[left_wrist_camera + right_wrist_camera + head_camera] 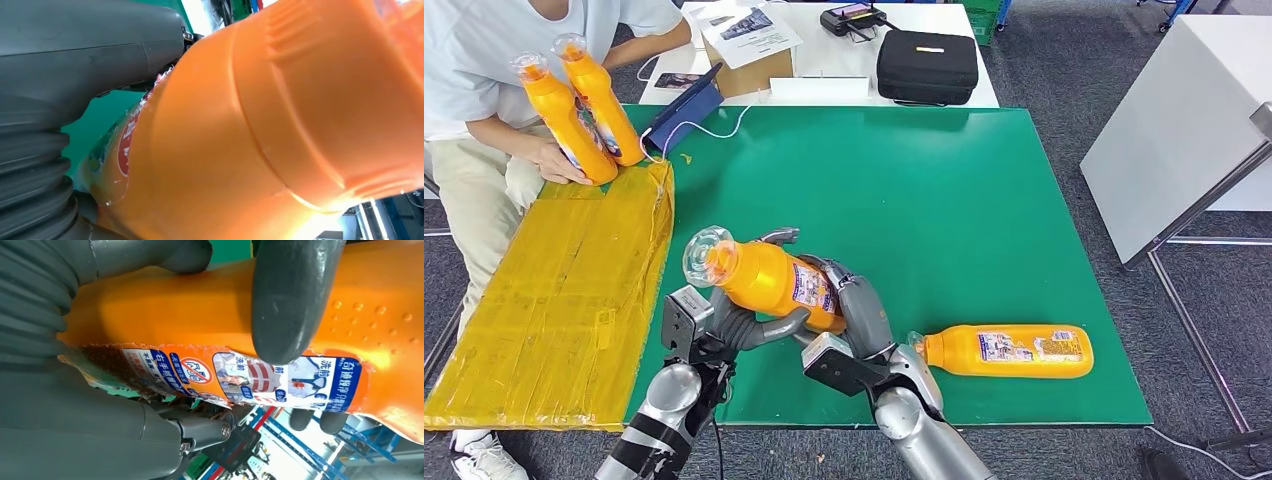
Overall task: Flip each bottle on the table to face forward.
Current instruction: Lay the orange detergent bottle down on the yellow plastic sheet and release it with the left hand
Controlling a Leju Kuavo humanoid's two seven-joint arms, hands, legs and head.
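An orange bottle (769,281) with a clear cap is lifted off the green table (944,180), tilted with its cap toward me and to the left. My left hand (739,325) grips it from below and my right hand (859,315) wraps its lower body. Up close, the left wrist view has its orange shoulder (280,125), and the right wrist view has its label (260,372) under a dark finger (290,295). A second orange bottle (1009,351) lies on its side near the table's front right, cap pointing left, just right of my right wrist.
A person sits at the far left holding two upright orange bottles (579,110) over a yellow taped board (554,300). A black case (927,65), a cardboard box (744,45) and a tablet (686,112) sit behind the green table. A white panel (1184,120) stands at right.
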